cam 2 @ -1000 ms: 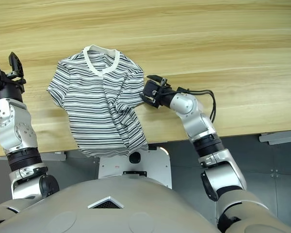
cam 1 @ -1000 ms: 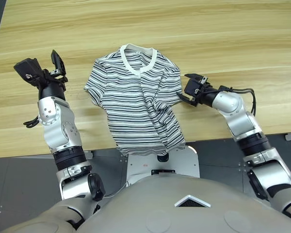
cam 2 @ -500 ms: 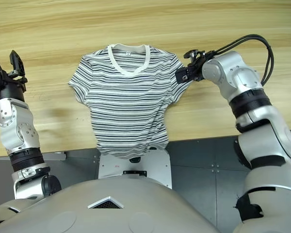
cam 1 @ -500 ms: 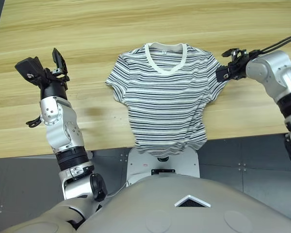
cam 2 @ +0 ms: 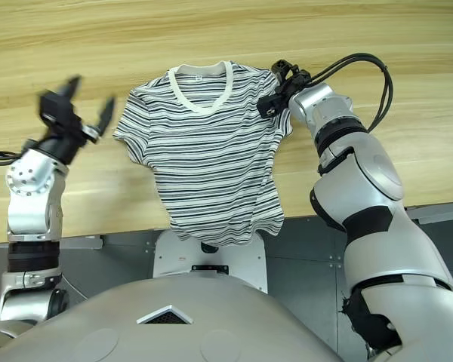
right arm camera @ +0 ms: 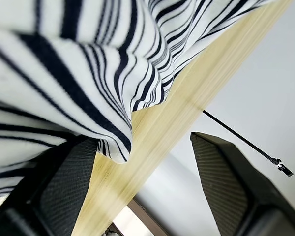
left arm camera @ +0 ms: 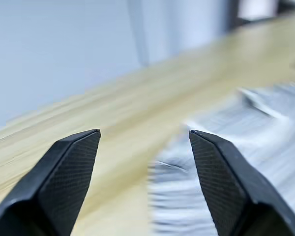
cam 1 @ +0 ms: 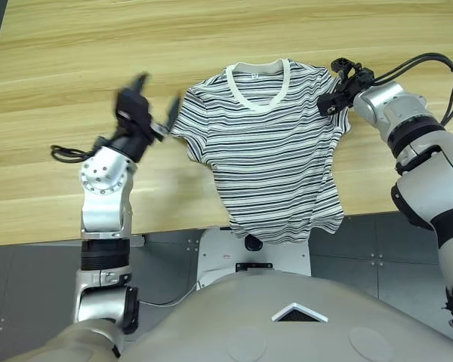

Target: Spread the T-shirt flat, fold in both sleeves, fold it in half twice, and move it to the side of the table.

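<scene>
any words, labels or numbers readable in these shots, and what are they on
Nothing here can be read as text.
Neck tag of the T-shirt: print too small to read.
The striped cloth itself: stripes alone, no lettering or numbers visible.

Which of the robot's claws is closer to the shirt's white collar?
The right. The right gripper sits at the T-shirt's shoulder, close beside the white collar; the left gripper hovers past the opposite sleeve, farther off.
</scene>
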Available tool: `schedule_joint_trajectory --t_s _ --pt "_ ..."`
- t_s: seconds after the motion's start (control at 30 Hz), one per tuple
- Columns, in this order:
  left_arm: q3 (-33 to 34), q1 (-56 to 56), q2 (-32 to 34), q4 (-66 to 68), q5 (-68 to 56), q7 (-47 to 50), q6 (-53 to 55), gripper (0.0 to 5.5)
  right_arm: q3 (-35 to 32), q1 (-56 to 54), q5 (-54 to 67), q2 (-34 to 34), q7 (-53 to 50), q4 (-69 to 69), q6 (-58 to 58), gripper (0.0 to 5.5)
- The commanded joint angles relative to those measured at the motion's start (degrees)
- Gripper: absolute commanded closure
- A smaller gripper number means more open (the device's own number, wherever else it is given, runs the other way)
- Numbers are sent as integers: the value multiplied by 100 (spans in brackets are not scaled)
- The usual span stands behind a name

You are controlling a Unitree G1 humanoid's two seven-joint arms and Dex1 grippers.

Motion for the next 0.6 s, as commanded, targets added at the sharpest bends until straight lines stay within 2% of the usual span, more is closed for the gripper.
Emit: schedule_joint_trajectory --t_s 0.03,0.27,0.6 --pt "-394 -152 523 637 418 -634 -308 214 58 325 25 16 109 162 -115 204" --pt "-832 -1132 769 2027 1846 80 -584 214 22 369 89 8 82 105 -251 204" --pt "-1556 -2415 739 3539 3273 1021 -1086 214 154 141 -5 -30 -148 98 -176 204"
